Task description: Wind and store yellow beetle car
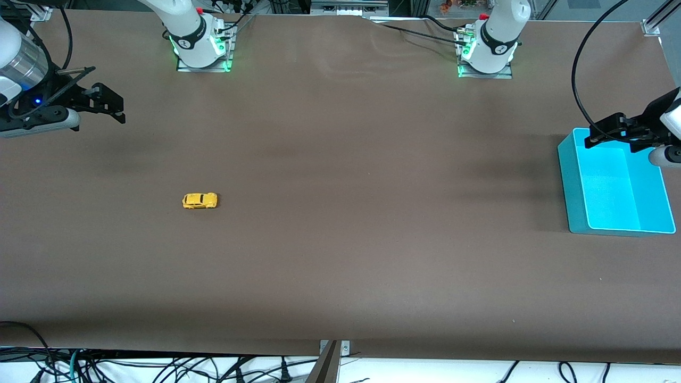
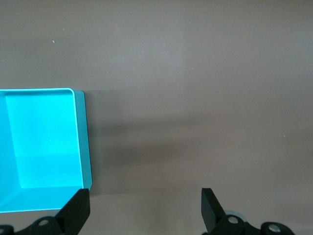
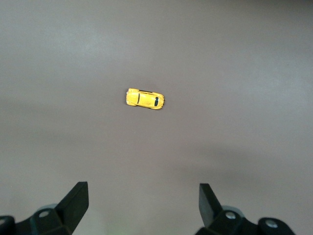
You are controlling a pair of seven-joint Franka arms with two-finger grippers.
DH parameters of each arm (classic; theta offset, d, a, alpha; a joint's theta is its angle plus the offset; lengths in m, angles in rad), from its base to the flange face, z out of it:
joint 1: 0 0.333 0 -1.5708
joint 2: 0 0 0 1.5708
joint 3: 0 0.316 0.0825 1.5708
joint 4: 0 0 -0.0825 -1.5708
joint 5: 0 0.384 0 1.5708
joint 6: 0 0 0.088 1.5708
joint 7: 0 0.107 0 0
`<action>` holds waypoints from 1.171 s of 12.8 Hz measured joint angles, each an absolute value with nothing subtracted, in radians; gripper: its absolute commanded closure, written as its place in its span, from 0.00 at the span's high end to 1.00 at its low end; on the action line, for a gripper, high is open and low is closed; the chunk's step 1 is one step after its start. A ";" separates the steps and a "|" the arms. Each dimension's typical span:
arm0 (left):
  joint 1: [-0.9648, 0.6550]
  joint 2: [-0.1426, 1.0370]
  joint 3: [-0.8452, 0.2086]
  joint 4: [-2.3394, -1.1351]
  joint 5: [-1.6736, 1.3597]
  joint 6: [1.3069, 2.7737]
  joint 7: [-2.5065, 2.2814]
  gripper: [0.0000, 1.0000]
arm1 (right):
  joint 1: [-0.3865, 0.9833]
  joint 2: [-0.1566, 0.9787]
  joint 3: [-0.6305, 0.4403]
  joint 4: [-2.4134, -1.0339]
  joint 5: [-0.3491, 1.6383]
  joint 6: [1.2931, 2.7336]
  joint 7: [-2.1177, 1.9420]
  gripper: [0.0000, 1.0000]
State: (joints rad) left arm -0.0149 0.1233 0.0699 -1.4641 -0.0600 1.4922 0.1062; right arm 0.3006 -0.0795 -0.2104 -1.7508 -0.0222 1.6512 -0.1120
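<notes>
The yellow beetle car (image 1: 200,200) sits alone on the brown table toward the right arm's end; it also shows in the right wrist view (image 3: 145,99). My right gripper (image 1: 111,103) hangs open and empty high over the table's edge at the right arm's end, well apart from the car; its open jaws show in the right wrist view (image 3: 142,200). My left gripper (image 1: 604,132) is open and empty over the rim of the cyan bin (image 1: 572,181), seen also in the left wrist view (image 2: 145,208).
The cyan bin (image 2: 82,142) stands at the left arm's end of the table and holds nothing visible. The two arm bases (image 1: 199,45) (image 1: 487,50) stand along the table's edge away from the front camera. Cables hang below the near edge.
</notes>
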 measured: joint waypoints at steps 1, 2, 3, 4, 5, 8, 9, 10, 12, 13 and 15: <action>-0.015 0.123 0.070 -1.464 -0.060 1.492 0.106 1.00 | 0.301 -0.079 -0.210 -1.751 -0.022 1.648 -0.112 1.00; -0.015 0.123 0.070 -1.464 -0.060 1.492 0.106 1.00 | 0.301 -0.079 -0.210 -1.751 -0.022 1.645 -0.112 1.00; -0.015 0.124 0.070 -1.464 -0.060 1.492 0.106 1.00 | 0.300 -0.079 -0.210 -1.751 -0.022 1.642 -0.112 1.00; -0.015 0.124 0.070 -1.464 -0.060 1.492 0.106 1.00 | 0.300 -0.079 -0.211 -1.751 -0.022 1.639 -0.112 1.00; -0.015 0.125 0.070 -1.464 -0.060 1.492 0.106 1.00 | 0.300 -0.077 -0.211 -1.751 -0.022 1.638 -0.112 1.00; -0.015 0.125 0.070 -1.464 -0.060 1.492 0.106 1.00 | 0.300 -0.068 -0.211 -1.751 -0.022 1.638 -0.112 1.00; -0.015 0.125 0.070 -1.464 -0.060 1.492 0.106 1.00 | 0.300 -0.065 -0.211 -1.751 -0.022 1.638 -0.112 1.00; -0.015 0.126 0.069 -1.464 -0.060 1.492 0.106 1.00 | 0.300 -0.062 -0.211 -1.751 -0.022 1.638 -0.112 1.00; -0.015 0.126 0.067 -1.464 -0.060 1.492 0.106 1.00 | 0.299 -0.051 -0.213 -1.751 -0.022 1.638 -0.121 1.00; -0.015 0.126 0.067 -1.464 -0.060 1.492 0.106 1.00 | 0.298 -0.044 -0.214 -1.751 -0.022 1.638 -0.125 1.00; -0.015 0.126 0.067 -1.464 -0.060 1.492 0.106 1.00 | 0.298 -0.032 -0.214 -1.751 -0.022 1.640 -0.127 1.00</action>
State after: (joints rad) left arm -0.0149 0.1259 0.0665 -1.4641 -0.0600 1.4922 0.1062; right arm 0.2984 -0.0322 -0.2137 -1.7508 -0.0225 1.6404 -0.1265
